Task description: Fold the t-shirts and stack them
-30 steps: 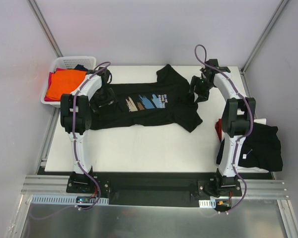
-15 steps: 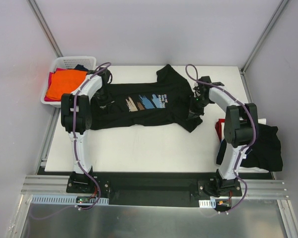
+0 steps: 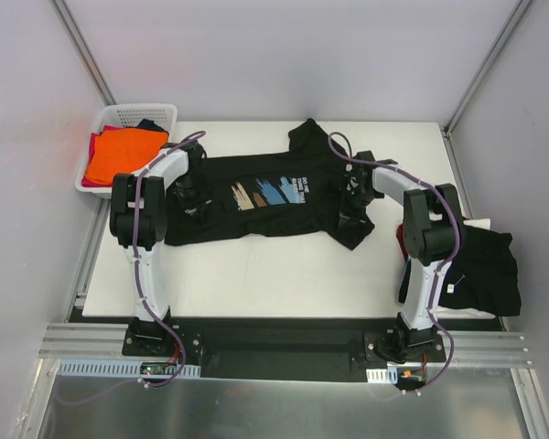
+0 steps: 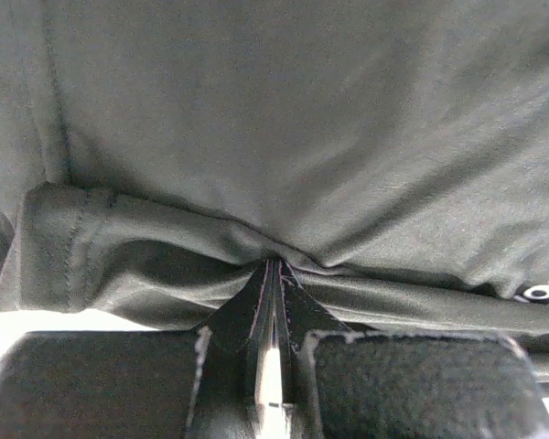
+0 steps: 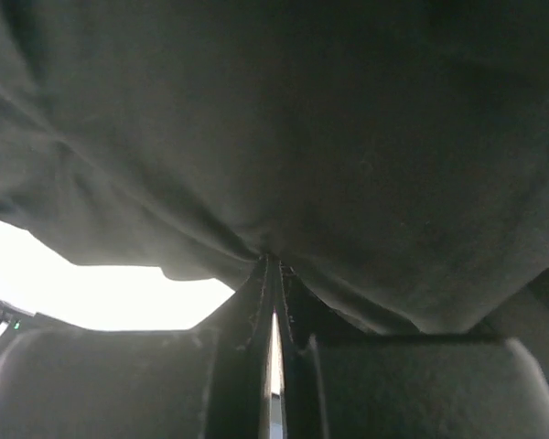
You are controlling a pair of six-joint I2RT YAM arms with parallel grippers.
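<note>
Two grippers are closed on the same shirt. In the top view, a white basket (image 3: 119, 112) stands at about ten o'clock of the table (image 3: 256, 274). It holds an orange shirt (image 3: 119, 157) and some red cloth, loose and not folded as far as I can judge.

At nine o'clock of the black printed shirt (image 3: 256, 218), the left gripper (image 3: 194, 199) has its jaws fully together on a pinch of cloth near the bottom hem. The left wrist view shows the cloth bunched there. This shirt lies spread on the far half of the table, print facing up. At its three o'clock side the right gripper (image 3: 351, 207) is pressed shut on the cloth near the nearer sleeve.

At four o'clock of the table a dark pile (image 3: 485, 265) hangs over the edge, with something red (image 3: 402, 240) just beside it. Whether it is a finished stack, I cannot tell.

I judge that the printed shirt has no fold yet and the basket shirts wait, so most of the work is left.
</note>
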